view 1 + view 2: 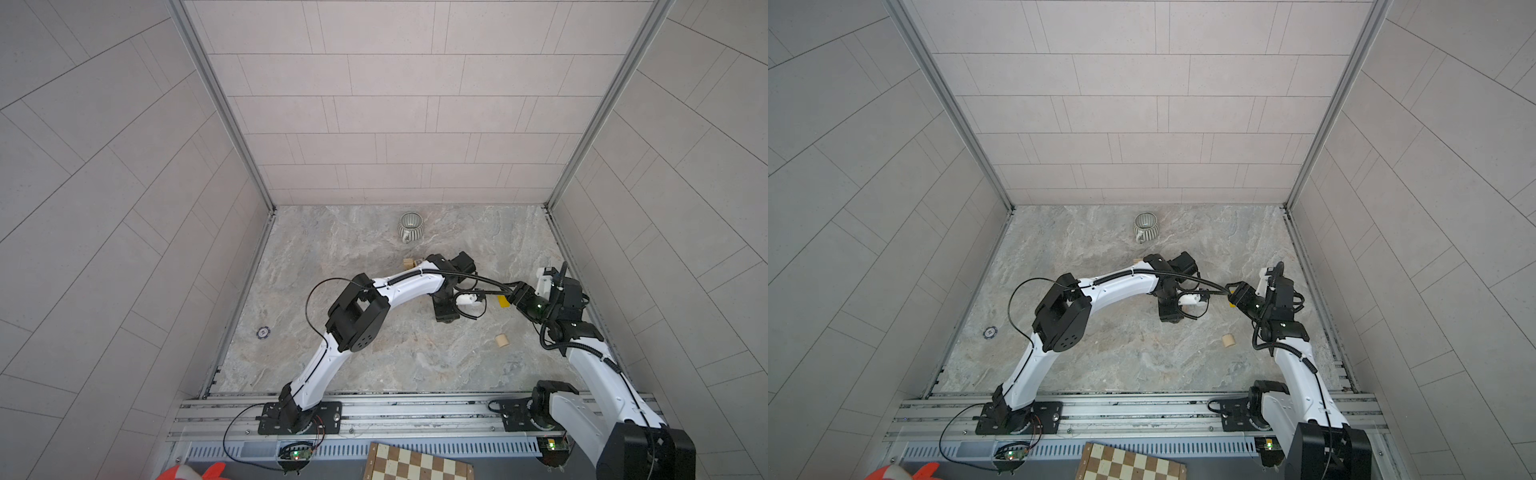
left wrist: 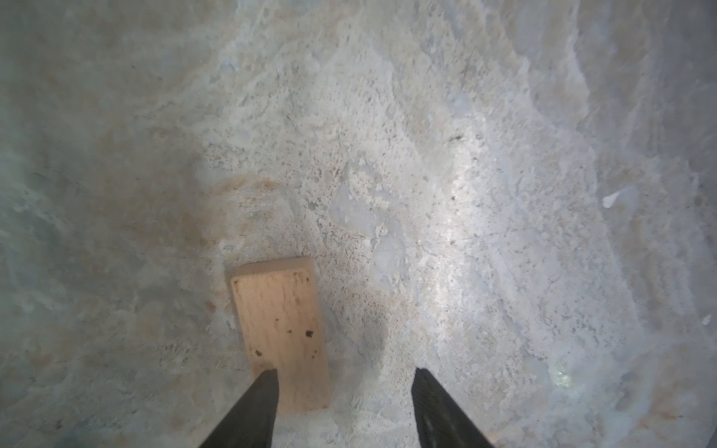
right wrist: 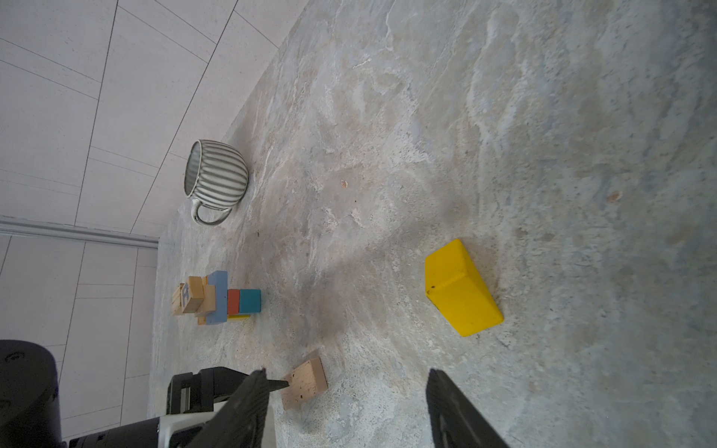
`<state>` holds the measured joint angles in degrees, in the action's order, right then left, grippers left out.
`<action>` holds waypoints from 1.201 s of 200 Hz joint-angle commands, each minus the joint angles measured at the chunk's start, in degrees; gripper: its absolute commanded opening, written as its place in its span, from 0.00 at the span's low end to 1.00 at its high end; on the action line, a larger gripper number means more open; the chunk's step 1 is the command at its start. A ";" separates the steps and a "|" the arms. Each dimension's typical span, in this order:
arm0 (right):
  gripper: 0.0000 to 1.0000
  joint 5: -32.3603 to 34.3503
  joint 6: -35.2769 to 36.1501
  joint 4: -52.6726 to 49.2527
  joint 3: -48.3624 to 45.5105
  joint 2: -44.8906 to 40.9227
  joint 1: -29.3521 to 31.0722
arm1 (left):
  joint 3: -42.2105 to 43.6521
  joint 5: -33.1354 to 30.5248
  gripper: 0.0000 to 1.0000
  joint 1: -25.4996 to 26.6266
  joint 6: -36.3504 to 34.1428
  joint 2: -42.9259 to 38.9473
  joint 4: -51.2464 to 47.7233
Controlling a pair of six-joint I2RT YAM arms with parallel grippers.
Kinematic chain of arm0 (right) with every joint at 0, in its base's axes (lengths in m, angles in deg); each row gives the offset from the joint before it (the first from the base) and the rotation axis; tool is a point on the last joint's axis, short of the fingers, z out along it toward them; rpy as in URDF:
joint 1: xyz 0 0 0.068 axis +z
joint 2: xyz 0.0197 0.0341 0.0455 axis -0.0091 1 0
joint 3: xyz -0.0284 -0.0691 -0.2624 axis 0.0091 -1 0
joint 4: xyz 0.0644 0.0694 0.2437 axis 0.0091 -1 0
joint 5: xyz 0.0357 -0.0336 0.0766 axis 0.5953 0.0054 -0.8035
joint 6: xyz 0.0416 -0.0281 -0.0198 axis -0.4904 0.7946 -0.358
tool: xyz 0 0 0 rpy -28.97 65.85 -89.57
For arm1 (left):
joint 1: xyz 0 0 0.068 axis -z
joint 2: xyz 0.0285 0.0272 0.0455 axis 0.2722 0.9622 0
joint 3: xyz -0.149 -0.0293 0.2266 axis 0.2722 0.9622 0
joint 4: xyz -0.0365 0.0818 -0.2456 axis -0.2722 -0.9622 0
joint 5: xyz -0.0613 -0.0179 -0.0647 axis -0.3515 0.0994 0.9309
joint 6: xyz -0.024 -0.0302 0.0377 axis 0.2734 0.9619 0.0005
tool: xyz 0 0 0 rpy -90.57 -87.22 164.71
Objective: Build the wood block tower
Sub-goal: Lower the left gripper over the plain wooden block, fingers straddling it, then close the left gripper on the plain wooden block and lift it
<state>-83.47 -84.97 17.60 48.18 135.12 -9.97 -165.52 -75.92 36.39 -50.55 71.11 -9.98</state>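
Black fingers of the left gripper (image 2: 345, 370) stand well apart and hold nothing. One fingertip is over the near end of a plain wood brick (image 2: 281, 333). The brick lies flat on the stone-patterned table (image 2: 465, 155), mostly to the side of the gap and not between the jaws. The right gripper (image 3: 349, 372) is also open and empty, and a yellow block (image 3: 461, 287) lies free on the table ahead of it. Further away, near the grey ribbed mug (image 3: 215, 178), stands the wood block tower (image 3: 215, 298), with teal, orange-red, light blue and natural pieces already stacked. I judge that the step in hand is the picking of the plain brick. The next move asks to centre the jaws across the brick's narrow width, go down and close, then carry the brick to the tower without knocking the stack.
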 commanded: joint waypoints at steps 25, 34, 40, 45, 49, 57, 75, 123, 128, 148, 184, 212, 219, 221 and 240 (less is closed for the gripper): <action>0.66 -0.23 -0.45 1.05 -0.75 -0.08 -0.30 | -1.91 1.89 0.55 -1.46 2.38 1.74 0.89; 0.66 -0.38 -0.45 1.28 -0.87 -0.08 -0.30 | -1.76 1.76 0.55 -1.54 2.63 1.76 1.26; 0.66 -0.35 -0.45 1.28 -0.91 -0.08 -0.30 | -1.61 1.70 0.55 -1.60 2.58 1.76 1.51; 0.66 -0.41 -0.45 1.31 -0.93 -0.06 -0.30 | -1.58 1.72 0.55 -1.64 2.60 1.76 1.59; 0.66 -0.46 -0.50 1.44 -0.98 -0.08 -0.29 | -1.57 1.80 0.55 -1.65 2.63 1.73 1.67; 0.66 -0.44 -0.54 1.68 -1.14 -0.09 -0.30 | -1.57 1.74 0.56 -1.65 2.58 1.76 1.79; 0.66 -0.65 -0.62 2.01 -1.28 0.04 -0.30 | -1.50 1.00 0.57 -1.65 2.55 1.90 2.15; 0.66 -0.80 -0.63 2.50 -1.61 0.04 -0.30 | -1.53 0.68 0.62 -1.64 2.13 2.50 2.17; 0.66 -0.82 -0.58 2.59 -1.66 -0.05 -0.30 | -1.59 0.61 0.63 -1.62 2.07 2.50 2.17; 0.66 -0.81 -0.54 2.68 -1.63 -0.02 -0.30 | -1.59 0.67 0.63 -1.63 1.84 2.81 1.97; 0.67 -0.84 -0.39 2.68 -1.61 -0.16 -0.30 | -1.76 0.98 0.55 -1.65 1.75 3.04 1.15; 0.67 -0.76 -0.45 2.70 -1.72 -0.23 -0.30 | -1.71 1.17 0.47 -1.56 1.86 2.48 1.06; 0.67 -0.73 -0.44 2.69 -1.79 -0.24 -0.30 | -1.72 1.16 0.46 -1.56 1.93 2.25 1.09; 0.67 -0.76 -0.45 2.74 -1.79 -0.24 -0.30 | -1.76 1.19 0.46 -1.56 1.93 2.10 1.10; 0.67 -0.67 -0.46 3.00 -1.95 -0.35 -0.30 | -1.69 0.97 0.45 -1.45 1.69 0.94 0.91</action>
<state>-84.11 -84.97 19.55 47.22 135.12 -9.97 -165.98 -74.94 34.81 -48.23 73.41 -7.73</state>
